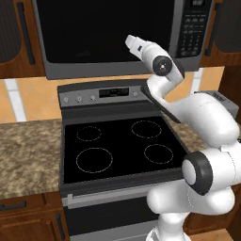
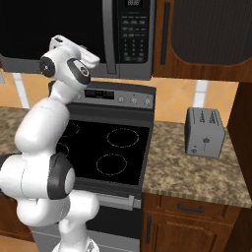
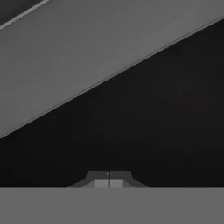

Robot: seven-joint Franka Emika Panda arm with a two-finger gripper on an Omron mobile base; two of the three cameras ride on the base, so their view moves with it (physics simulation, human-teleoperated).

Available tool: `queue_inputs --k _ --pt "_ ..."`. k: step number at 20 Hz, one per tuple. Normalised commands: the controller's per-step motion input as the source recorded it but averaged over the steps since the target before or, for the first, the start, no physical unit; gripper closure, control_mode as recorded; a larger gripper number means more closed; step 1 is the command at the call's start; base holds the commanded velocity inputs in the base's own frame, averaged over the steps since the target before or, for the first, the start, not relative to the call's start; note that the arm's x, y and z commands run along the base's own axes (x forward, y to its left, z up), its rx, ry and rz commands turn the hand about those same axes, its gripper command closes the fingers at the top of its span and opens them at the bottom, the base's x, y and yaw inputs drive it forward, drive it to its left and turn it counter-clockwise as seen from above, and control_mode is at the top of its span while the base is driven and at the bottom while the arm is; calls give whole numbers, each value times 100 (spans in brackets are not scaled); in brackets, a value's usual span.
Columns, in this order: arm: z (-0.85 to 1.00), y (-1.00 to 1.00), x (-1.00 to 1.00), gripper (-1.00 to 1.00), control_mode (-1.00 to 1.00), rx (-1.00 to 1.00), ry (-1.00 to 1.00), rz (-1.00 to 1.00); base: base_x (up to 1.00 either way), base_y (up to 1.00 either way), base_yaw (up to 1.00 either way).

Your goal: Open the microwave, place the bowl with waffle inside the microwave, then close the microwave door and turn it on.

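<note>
The microwave hangs above the stove, its keypad strip on the right. Its black glass microwave door is closed. My gripper is raised in front of the door's lower right part, close to the glass. In the hand view the gripper is shut with its fingertips together and nothing between them, facing the microwave door and its grey frame. From the right, the microwave shows behind my hand. The bowl with waffle is out of view.
A black four-ring stove with a control panel lies below the microwave. Granite counter flanks it, with a small grey toaster on the right. Wooden cabinets stand beside the microwave.
</note>
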Motion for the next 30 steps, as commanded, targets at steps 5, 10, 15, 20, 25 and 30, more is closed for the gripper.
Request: queue_inputs --k 5,10,15,20,25,30 --pt "38 0 93 100 -100 13 40 14 0 0 0" --pt "23 0 -3 100 -100 10 25 7 0 0 0" --pt "12 0 -93 100 -100 0 -2 0 0 0 0" --pt "23 -30 -100 100 -100 18 -2 -5 0 0 0" --pt "-1 -63 -54 100 -100 44 12 -11 0 0 0" --pt "0 -68 -1 100 -100 37 1 -3 0 0 0"
